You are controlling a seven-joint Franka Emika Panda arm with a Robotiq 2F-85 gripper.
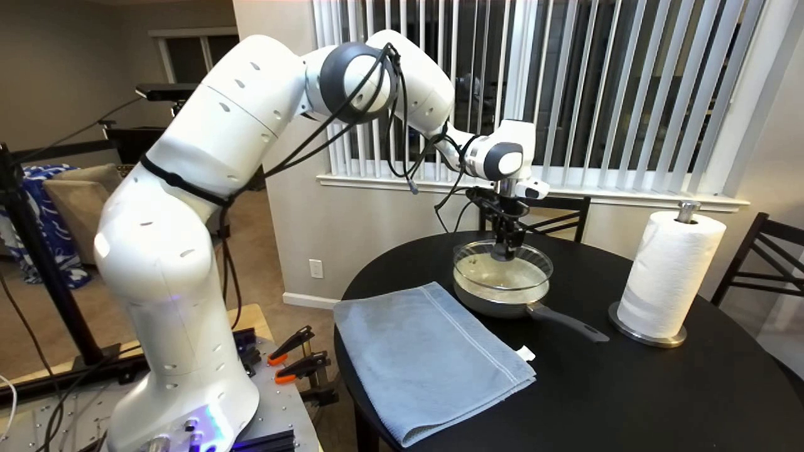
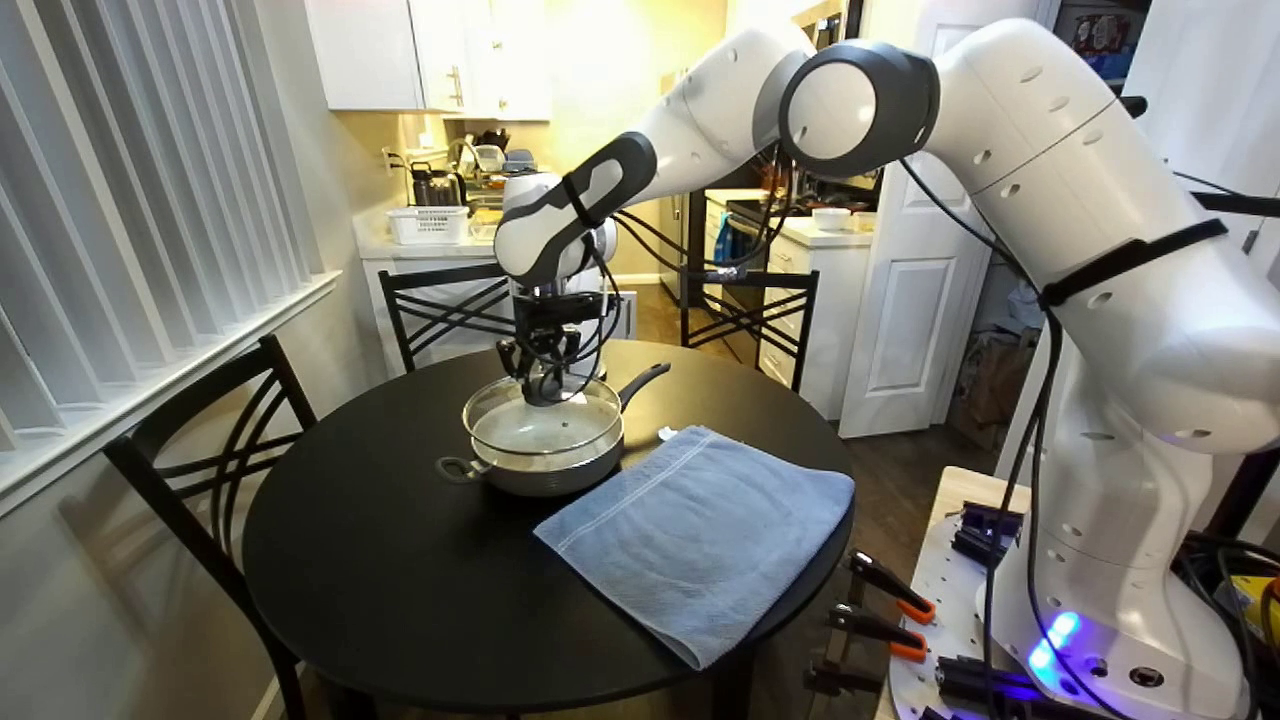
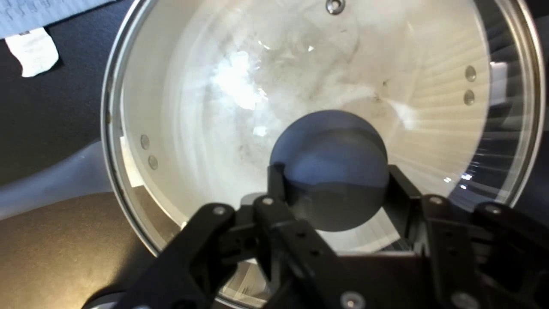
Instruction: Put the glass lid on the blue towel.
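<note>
The glass lid (image 1: 531, 275) is a clear disc with a metal rim and a dark centre knob (image 3: 330, 146). My gripper (image 3: 334, 186) is shut on the knob, one finger at each side. In both exterior views the lid (image 2: 592, 425) appears level and slightly above the cream-lined pan (image 1: 493, 306), its rim apart from the pan's rim. The gripper shows in the exterior views too (image 1: 505, 248) (image 2: 545, 385). The blue towel (image 1: 427, 358) lies flat beside the pan, with nothing on it (image 2: 710, 530). Its edge shows in the wrist view's corner (image 3: 43, 13).
The pan's dark handle (image 1: 568, 323) sticks out over the round black table (image 2: 400, 560). A white paper towel roll (image 1: 669, 276) stands on the table near the handle. Black chairs (image 2: 230, 430) stand round the table, and a window with blinds (image 1: 565, 88) is behind.
</note>
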